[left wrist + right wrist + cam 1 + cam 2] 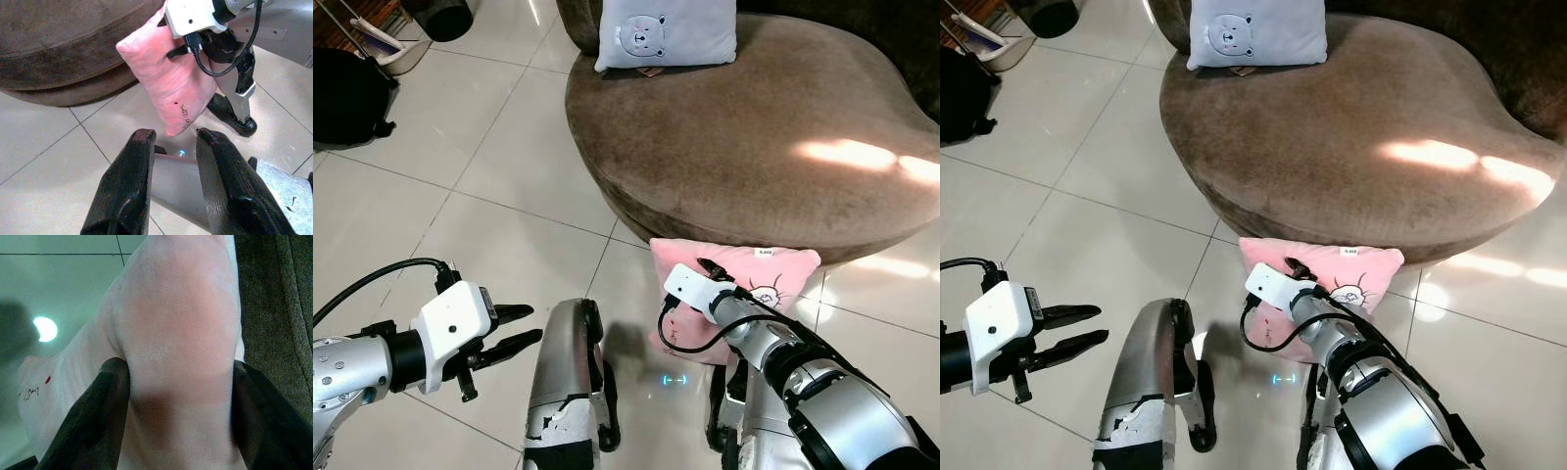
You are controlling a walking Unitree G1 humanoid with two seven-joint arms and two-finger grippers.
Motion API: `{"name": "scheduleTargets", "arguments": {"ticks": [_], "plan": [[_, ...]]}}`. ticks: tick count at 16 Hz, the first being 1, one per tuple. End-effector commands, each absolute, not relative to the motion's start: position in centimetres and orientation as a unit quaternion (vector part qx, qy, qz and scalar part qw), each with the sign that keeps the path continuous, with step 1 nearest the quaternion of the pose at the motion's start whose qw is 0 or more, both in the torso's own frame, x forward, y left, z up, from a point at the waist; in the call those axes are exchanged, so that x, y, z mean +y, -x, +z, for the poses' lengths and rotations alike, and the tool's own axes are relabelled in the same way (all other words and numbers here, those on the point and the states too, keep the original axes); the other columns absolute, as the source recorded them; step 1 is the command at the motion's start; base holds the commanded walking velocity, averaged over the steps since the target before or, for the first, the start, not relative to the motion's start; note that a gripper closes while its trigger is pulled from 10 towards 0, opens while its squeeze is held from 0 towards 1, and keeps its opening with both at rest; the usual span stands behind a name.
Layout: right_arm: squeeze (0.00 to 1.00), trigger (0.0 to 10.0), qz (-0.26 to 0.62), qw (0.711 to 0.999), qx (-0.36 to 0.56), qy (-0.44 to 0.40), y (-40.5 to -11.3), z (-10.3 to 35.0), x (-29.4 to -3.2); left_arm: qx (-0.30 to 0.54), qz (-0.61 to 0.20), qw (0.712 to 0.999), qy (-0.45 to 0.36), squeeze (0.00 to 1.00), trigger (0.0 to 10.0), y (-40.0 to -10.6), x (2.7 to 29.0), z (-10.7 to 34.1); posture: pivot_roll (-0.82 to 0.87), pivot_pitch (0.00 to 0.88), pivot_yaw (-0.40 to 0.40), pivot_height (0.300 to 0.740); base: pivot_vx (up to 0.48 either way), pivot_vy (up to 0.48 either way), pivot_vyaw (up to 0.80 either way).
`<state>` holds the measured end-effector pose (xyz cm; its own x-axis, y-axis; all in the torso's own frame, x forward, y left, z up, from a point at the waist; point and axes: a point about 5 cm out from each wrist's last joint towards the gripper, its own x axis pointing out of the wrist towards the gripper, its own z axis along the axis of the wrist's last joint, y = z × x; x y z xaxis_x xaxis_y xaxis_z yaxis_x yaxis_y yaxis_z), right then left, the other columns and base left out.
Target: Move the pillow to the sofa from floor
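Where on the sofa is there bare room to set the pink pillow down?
The sofa seat is bare right of the blue bear pillow, out to its front edge. The right gripper grips the pink pillow below that edge.

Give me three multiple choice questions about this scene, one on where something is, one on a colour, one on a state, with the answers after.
1. Where is the grey bear pillow?
A. on the sofa
B. on the floor
C. in the left gripper

2. What colour is the pillow at the right gripper?
A. blue
B. pink
C. green

3. How is the left gripper?
A. shut on a pillow
B. open and holding nothing
C. pressed on the sofa

Answers:
1. A, it lies at the back of the brown sofa.
2. B, both wrist views show pink fabric.
3. B, its fingers are spread over bare floor tiles.
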<state>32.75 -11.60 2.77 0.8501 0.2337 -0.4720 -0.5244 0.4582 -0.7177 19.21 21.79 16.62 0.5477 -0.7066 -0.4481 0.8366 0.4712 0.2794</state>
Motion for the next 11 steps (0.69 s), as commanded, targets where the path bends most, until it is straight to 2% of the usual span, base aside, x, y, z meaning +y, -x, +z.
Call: {"name": "scheduleTargets", "arguments": {"ticks": [1,11], "plan": [[0.0,0.0,0.241,0.833,0.167,0.469,-31.8,1.7,-11.15,0.143,-0.465,0.841,-0.238,0.0,10.0,-18.73,21.79,16.77,0.4,0.363,0.166,0.542,0.0,0.0,0.0],[0.0,0.0,0.242,0.835,0.173,0.462,-31.39,1.25,-11.34,0.146,-0.467,0.839,-0.239,0.0,10.0,-18.5,21.82,16.63,0.39,0.358,0.165,0.542,0.0,0.0,0.0]]}}
